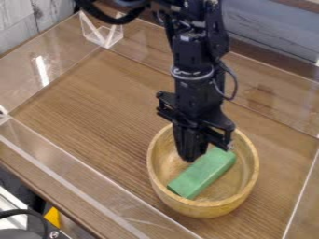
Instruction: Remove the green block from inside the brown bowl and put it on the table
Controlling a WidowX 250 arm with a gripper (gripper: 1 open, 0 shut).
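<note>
No legible text, label, brand, number or sign appears on any surface in the camera view
</note>
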